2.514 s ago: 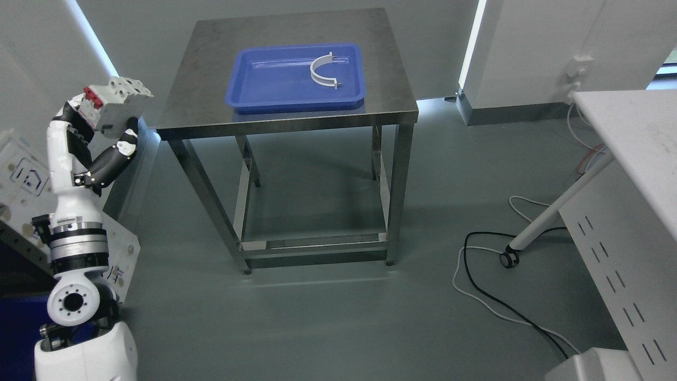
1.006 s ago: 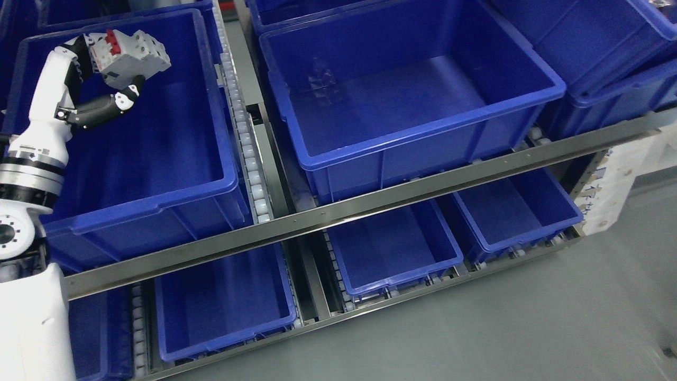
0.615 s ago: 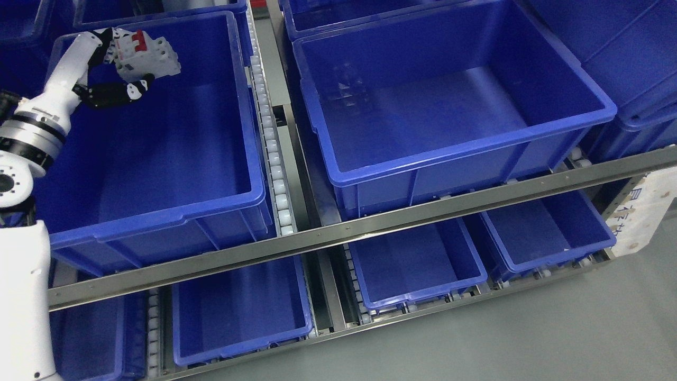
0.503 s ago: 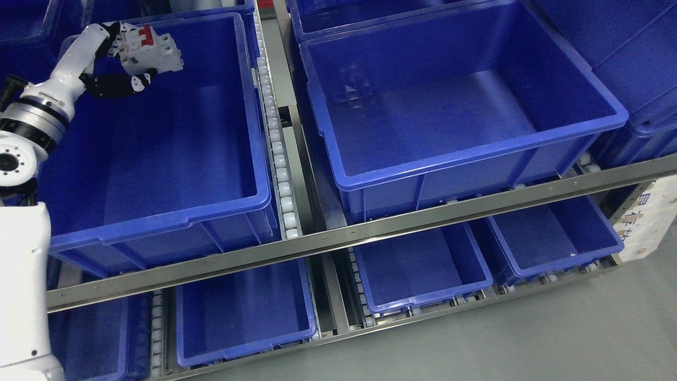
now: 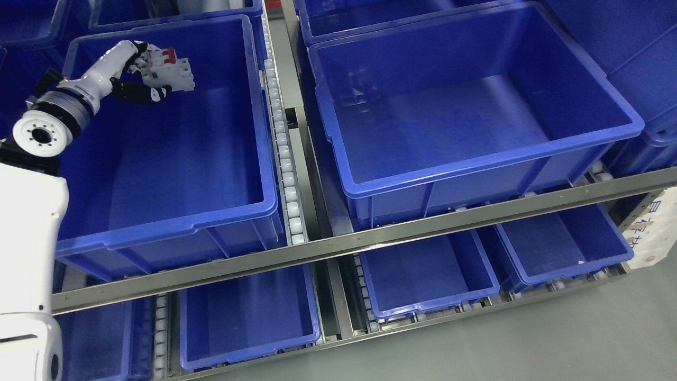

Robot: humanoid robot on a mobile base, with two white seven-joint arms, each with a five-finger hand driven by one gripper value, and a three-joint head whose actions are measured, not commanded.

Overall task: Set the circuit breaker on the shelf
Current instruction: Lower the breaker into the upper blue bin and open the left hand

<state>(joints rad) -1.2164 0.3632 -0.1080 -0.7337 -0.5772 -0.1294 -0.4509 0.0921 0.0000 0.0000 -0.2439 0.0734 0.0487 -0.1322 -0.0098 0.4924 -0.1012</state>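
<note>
My left hand (image 5: 145, 79) is shut on the circuit breaker (image 5: 170, 75), a pale grey block with red switches on top. It holds the breaker in the air over the far part of the large blue bin (image 5: 158, 217) on the left of the shelf's upper level. The white left arm comes up from the lower left corner. The bin's inside shows nothing in it. My right hand does not show.
A second large blue bin (image 5: 476, 159) stands to the right on the same level, past a white roller track (image 5: 283, 159). A steel rail (image 5: 338, 243) fronts the shelf. Smaller blue bins (image 5: 428, 312) sit on the lower level. Grey floor lies at the lower right.
The camera swung from a steel table with a blue tray to the shelf of bins, then kept shifting. My left hand has reached forward and lower over the left bin, still gripping the breaker.
</note>
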